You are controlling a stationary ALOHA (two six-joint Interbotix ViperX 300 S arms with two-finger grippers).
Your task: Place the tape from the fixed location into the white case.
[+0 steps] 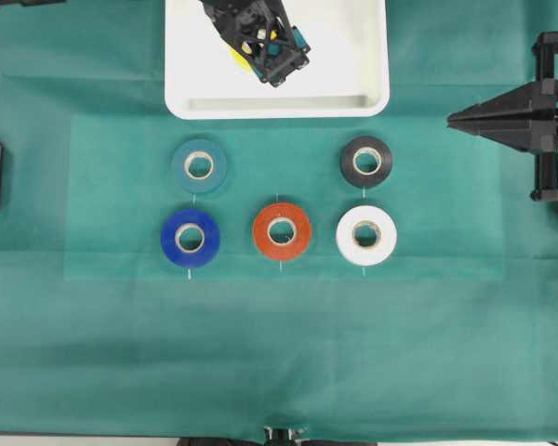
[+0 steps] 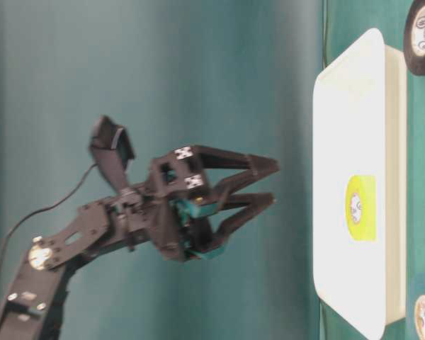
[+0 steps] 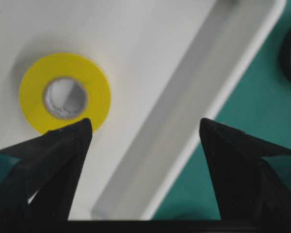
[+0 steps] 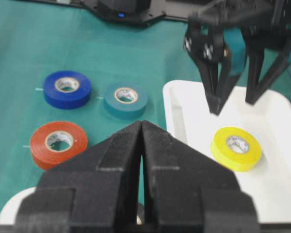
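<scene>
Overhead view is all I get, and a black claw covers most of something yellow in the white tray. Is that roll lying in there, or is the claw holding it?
Observer: Lying there. The right wrist view shows the tape flat on the floor of the white case.
Operator: So is the claw open?
Observer: Yes. In the left wrist view the left gripper has its fingers spread wide, with nothing between them.
Operator: Is it touching the tray?
Observer: No. The table-level view shows a clear gap between its tips and the case.
</scene>
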